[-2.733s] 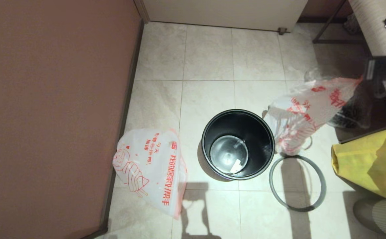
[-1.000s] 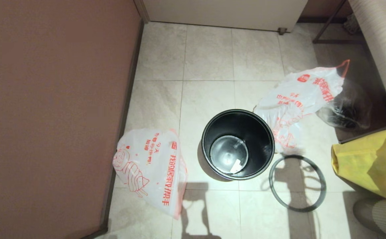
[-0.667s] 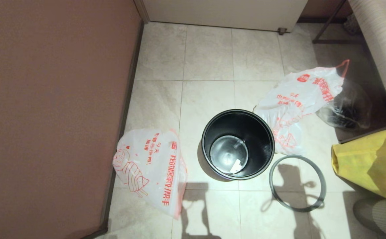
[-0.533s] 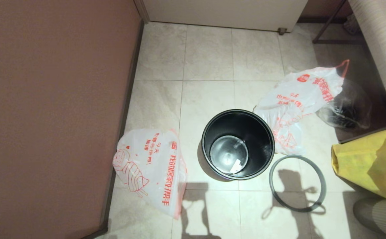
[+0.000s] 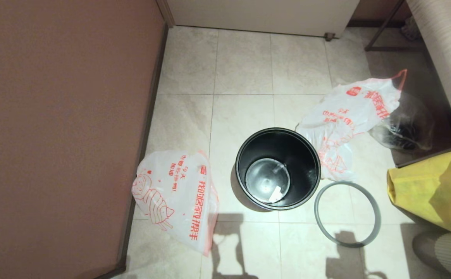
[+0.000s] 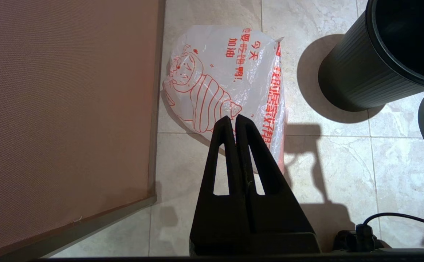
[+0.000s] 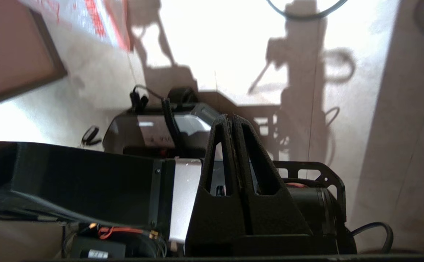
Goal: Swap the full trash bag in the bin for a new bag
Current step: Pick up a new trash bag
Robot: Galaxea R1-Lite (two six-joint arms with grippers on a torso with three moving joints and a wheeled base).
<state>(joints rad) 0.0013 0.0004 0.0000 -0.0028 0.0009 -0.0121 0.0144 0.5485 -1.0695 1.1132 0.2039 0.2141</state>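
Observation:
The black bin [image 5: 311,162] stands bagless on the tiled floor, with its grey ring rim [image 5: 316,211] lying loose on the floor to its right. The full trash bag [image 5: 349,116], lumpy with red print, lies on the floor just right of and beyond the bin. Left of the bin, by the brown panel, the flat new bag [image 5: 175,190] rests on the floor. My left gripper [image 6: 232,118] hangs shut and empty above the new bag [image 6: 219,72], near the bin [image 6: 357,76]. My right gripper [image 7: 230,117] is shut and empty, drawn back over my own base.
A clear bag with dark contents [image 5: 403,131] sits behind the full bag. A big yellow bag [image 5: 431,190] stands at the right, with a striped seat [image 5: 442,46] above it. A brown panel [image 5: 55,135] closes off the left side.
The right gripper, which earlier held the full trash bag up at the right, has let it go and pulled back out of the head view. The bag now lies slumped beside the bin.

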